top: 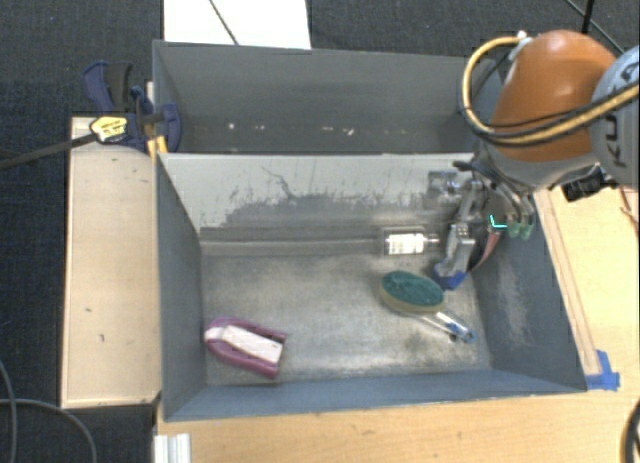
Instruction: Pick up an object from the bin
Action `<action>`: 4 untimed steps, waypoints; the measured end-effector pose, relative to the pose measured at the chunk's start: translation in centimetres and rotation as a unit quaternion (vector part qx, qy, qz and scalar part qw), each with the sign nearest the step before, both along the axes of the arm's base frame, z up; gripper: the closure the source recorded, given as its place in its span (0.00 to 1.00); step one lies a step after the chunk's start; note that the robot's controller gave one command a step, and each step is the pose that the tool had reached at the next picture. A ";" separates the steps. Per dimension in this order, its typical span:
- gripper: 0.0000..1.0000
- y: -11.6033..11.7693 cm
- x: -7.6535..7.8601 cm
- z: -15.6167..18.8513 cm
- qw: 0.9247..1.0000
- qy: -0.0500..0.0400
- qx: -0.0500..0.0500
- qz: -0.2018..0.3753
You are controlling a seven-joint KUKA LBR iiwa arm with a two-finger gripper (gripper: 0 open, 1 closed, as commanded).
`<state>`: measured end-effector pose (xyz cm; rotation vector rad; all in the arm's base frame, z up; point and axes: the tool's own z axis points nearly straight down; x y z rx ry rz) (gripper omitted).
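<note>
Dark carpet [60, 11] lies around a grey metal bin [300, 101] whose scuffed floor carries only a few loose things. Nearest the two-finger gripper [455, 261] is a flat, dark teal oval pad [411, 291], lying on the floor in the right half of the bin, roughly midway between the far and near walls. The gripper is low inside the bin, just beside the pad's far right edge. Whether it touches the pad cannot be told, nor whether its jaws are spread or pressed together, and nothing can be seen clamped in them.

Just far of the pad, left of the gripper, a small white cylinder with a printed label [405, 244] lies on its side. Just near and right of the pad lies a slim clear stick with a blue tip [447, 327], angled toward the near right corner. Well apart, by the near left corner, rests a purple and white lump [245, 344]. Above the gripper the arm's rounded orange cover [550, 91] hangs over the bin's right wall, ringed by a yellow cable.
</note>
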<state>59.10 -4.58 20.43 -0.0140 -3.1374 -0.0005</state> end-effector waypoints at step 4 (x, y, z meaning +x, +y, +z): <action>1.00 -4.8 -3.0 5.1 0.999 -0.004 0.000 0.041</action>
